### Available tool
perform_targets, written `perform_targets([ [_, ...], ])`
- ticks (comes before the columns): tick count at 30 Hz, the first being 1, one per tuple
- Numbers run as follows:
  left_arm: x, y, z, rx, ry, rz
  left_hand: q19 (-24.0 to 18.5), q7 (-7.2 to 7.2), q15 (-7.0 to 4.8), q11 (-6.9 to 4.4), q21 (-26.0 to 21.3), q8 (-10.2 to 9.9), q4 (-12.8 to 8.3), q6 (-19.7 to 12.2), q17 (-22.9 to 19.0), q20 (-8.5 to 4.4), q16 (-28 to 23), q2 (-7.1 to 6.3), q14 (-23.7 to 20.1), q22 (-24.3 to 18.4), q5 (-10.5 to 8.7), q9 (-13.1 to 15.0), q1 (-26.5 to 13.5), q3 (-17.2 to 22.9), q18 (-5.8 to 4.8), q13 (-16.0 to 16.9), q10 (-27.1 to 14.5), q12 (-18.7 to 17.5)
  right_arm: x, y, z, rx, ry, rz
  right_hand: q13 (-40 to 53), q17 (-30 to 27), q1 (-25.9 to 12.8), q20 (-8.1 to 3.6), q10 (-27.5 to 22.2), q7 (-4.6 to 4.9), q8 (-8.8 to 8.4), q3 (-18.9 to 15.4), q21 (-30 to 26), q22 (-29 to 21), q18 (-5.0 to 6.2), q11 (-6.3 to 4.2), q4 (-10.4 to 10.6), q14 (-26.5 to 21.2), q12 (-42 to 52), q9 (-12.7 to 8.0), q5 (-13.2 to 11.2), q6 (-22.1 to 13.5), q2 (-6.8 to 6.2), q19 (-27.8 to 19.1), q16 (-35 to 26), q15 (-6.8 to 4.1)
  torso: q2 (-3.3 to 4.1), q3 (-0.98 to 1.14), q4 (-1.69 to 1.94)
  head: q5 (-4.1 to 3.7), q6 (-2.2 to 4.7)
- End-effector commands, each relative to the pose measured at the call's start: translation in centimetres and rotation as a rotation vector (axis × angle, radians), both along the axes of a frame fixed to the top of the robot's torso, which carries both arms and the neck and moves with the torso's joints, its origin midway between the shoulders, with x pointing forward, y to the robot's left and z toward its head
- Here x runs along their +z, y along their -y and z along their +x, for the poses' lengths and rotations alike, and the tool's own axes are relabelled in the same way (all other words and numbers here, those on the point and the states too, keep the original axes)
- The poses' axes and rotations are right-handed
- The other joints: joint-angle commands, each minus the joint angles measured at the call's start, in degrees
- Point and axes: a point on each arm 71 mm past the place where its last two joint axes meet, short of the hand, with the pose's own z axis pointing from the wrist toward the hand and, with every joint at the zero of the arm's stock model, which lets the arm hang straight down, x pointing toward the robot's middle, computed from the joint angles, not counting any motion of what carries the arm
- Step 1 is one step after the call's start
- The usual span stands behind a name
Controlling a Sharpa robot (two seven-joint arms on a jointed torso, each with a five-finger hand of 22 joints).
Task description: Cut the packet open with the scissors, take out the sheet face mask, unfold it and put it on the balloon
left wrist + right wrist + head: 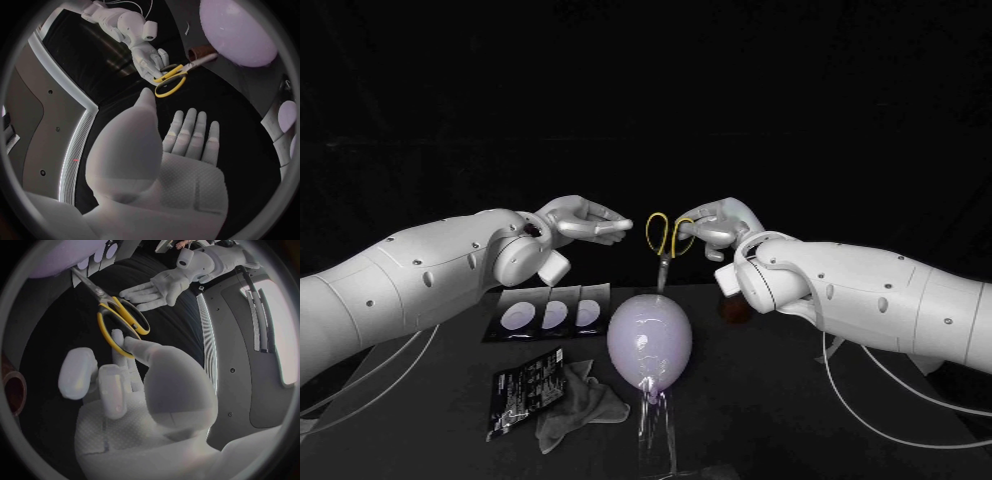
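Note:
My right hand (714,230) holds the scissors (666,240) by their yellow handles, blades pointing down towards the pale lilac balloon (651,340). The right wrist view shows a finger of that hand (125,375) through a handle loop of the scissors (122,322). My left hand (589,222) hovers just left of the handles, half open, holding nothing; its fingertips point at the scissors (172,77). The black packet (528,390) lies on the table to the front left of the balloon, away from both hands.
A crumpled grey cloth (583,408) lies beside the packet. A black card with three white ovals (548,315) lies left of the balloon. A brown cup (730,310) stands right of it. A clear stand (655,430) carries the balloon.

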Motion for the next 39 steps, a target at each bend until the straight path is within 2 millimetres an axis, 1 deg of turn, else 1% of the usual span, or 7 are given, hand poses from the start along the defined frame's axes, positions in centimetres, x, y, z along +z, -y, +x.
perform_targets([
  [1,0.7,-0.8,0.6,0.107,0.063,-0.064,-0.55,5.7,0.08,0.2,-0.26,0.35,0.09,-0.09,-0.2,-0.05,-0.15,-0.53,-0.63,-0.04,-0.05,-0.13,-0.77,-1.32,-0.81,-0.04,-0.56,0.14,0.6,0.6,0.7,-0.014,0.03,-0.013,0.08,0.12,-0.26,-0.32,3.48,-0.25,0.1,0.85,0.28,8.32,-0.46,-3.1,-0.47,2.84,-0.39,0.17,0.37,-0.33,0.39,-0.08,0.37,-0.4,0.01,0.01,-0.01,-0.3,0.06],
  [5,1.0,-2.0,1.1,0.173,0.087,-0.097,-0.32,5.77,0.08,0.22,-0.26,0.48,0.14,0.01,-0.33,-0.06,0.22,-0.53,-0.69,0.04,-0.02,-0.23,-1.85,-2.44,-0.75,-0.01,-0.55,0.29,1.3,1.7,1.7,-0.044,0.057,-0.036,0.11,0.25,-0.32,-0.33,3.51,-0.25,0.15,0.95,0.49,8.4,-0.5,-3.11,-0.57,2.87,-0.41,0.25,0.37,-0.35,0.37,-0.02,0.41,-0.41,0.04,0.04,0.0,-0.49,0.13],
  [12,1.2,-4.5,1.5,0.263,0.111,-0.13,2.97,5.65,-0.45,-0.13,0.77,1.47,-0.05,1.62,-0.33,-0.18,2.07,2.18,1.11,0.48,-0.11,-0.25,-1.32,-0.24,-0.21,0.11,1.0,1.36,4.2,4.9,3.5,-0.141,0.134,-0.055,0.2,0.5,-0.48,-0.36,3.67,-0.3,0.32,1.24,1.03,8.59,-0.6,-3.15,-0.88,2.92,-0.43,0.47,0.36,-0.36,0.34,0.15,0.52,-0.45,0.0,0.05,0.0,-1.25,0.08],
  [20,1.1,-5.7,1.4,0.282,0.111,-0.14,4.81,5.56,-0.66,-0.27,1.28,1.78,-0.14,2.14,-0.52,-0.23,2.93,3.36,1.67,0.65,-0.14,-0.44,-0.63,0.81,0.07,0.05,1.49,1.71,6.6,8.0,4.2,-0.203,0.175,-0.073,0.24,0.63,-0.56,-0.38,3.7,-0.31,0.39,1.4,1.12,8.64,-0.61,-3.16,-1.08,2.95,-0.47,0.58,0.37,-0.4,0.29,0.18,0.57,-0.46,-0.12,0.04,-0.13,-1.35,0.03],
  [24,1.0,-5.9,1.1,0.275,0.111,-0.147,13.6,5.35,-1.16,-0.55,4.19,2.09,-0.19,2.68,-0.51,-0.43,4.31,3.76,3.52,1.75,-0.15,-0.65,-0.25,1.07,1.57,0.02,2.02,2.05,6.9,9.1,4.3,-0.213,0.173,-0.088,0.25,0.63,-0.61,-0.39,3.69,-0.3,0.41,1.45,1.17,8.67,-0.62,-3.16,-1.14,2.95,-0.5,0.62,0.36,-0.41,0.26,0.19,0.57,-0.46,-0.11,0.06,-0.08,-1.56,0.06],
  [28,0.9,-6.2,0.7,0.266,0.113,-0.16,19.67,4.11,-2.96,-1.89,7.28,3.1,-0.31,4.63,0.31,-0.62,7.83,5.05,9.53,2.72,-0.14,-0.77,0.73,1.39,5.28,0.09,4.21,3.09,7.0,10.0,4.4,-0.222,0.168,-0.105,0.25,0.63,-0.61,-0.39,3.69,-0.3,0.41,1.45,1.17,8.67,-0.62,-3.16,-1.14,2.95,-0.5,0.62,0.36,-0.41,0.26,0.19,0.57,-0.46,-0.05,0.09,-0.05,-2.19,0.11],
  [39,0.2,-6.9,-0.5,0.259,0.102,-0.188,21.08,3.76,-3.49,-2.28,7.75,3.54,-0.43,5.76,0.37,-0.51,8.7,5.76,11.1,2.66,-0.16,-0.95,1.79,1.49,6.07,0.04,5.43,3.39,5.4,11.3,4.3,-0.236,0.128,-0.151,0.26,0.57,-0.71,-0.39,3.65,-0.28,0.44,1.5,0.87,8.61,-0.56,-3.14,-1.24,2.95,-0.56,0.69,0.36,-0.45,0.18,0.09,0.56,-0.46,0.07,0.0,0.0,-3.26,-0.5],
])
